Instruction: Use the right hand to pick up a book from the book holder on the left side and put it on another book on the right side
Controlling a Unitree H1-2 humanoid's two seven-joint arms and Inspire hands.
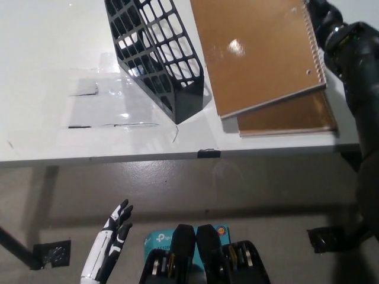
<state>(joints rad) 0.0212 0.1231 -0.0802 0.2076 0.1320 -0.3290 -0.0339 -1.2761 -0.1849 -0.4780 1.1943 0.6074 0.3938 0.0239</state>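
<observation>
Here, I hold the spiral book (257,50) over the lower book (290,118).
Right hand (327,26) grips its far-right corner, long axis tilted; left hand (112,239) idles open.

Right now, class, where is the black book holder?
In the head view, the black book holder stands on the white table, left of the brown spiral notebook.
</observation>
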